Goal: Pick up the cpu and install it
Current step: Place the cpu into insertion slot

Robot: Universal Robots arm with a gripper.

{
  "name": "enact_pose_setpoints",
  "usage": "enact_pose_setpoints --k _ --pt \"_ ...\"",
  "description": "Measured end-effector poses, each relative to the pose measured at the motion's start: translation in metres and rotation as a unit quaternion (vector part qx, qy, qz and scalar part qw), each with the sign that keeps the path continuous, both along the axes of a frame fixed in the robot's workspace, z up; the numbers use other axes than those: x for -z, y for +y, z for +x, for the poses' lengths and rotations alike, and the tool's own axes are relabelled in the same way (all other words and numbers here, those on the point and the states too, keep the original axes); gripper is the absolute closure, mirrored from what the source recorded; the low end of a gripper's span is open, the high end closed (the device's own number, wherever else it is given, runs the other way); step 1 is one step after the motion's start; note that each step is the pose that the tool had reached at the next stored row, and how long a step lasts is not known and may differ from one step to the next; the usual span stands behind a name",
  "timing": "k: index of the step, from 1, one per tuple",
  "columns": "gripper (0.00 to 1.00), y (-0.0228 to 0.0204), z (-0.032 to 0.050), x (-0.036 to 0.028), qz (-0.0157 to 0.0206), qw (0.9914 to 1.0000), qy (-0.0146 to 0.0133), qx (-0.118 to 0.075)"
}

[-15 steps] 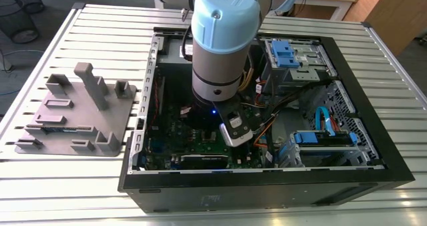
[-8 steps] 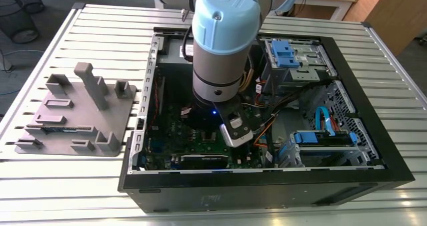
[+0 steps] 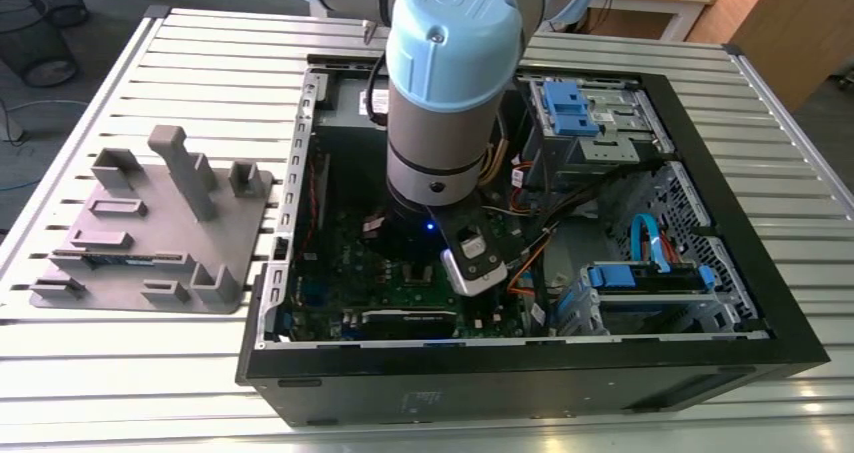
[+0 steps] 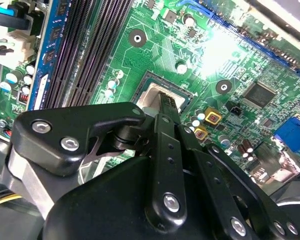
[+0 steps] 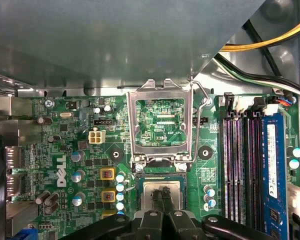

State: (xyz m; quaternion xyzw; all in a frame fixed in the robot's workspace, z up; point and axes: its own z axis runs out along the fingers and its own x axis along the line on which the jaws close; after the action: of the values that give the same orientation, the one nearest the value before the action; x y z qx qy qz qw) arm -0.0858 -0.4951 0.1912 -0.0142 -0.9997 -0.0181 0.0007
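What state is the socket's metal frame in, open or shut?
Open. In the first wrist view the socket frame is flipped back, green board showing through its window; the cpu sits uncovered beside it.

3 cams: 1 exterior, 2 wrist
Exterior sits high, angled down at the open PC case [image 3: 534,393]; both wrist views close above the motherboard [image 5: 55,117], looking from opposite sides; shared: the cpu [image 5: 147,192].
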Motion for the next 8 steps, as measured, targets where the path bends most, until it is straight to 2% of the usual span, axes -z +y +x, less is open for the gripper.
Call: enact_pose_setpoints --k 5,8 --pt "0.89 0.0002 0.0001 0.0001 0.0005 1.0 -0.0002 0.0" --pt "0.89 0.0006 0.0003 -0.0043 0.0018 1.0 -0.0008 0.0"
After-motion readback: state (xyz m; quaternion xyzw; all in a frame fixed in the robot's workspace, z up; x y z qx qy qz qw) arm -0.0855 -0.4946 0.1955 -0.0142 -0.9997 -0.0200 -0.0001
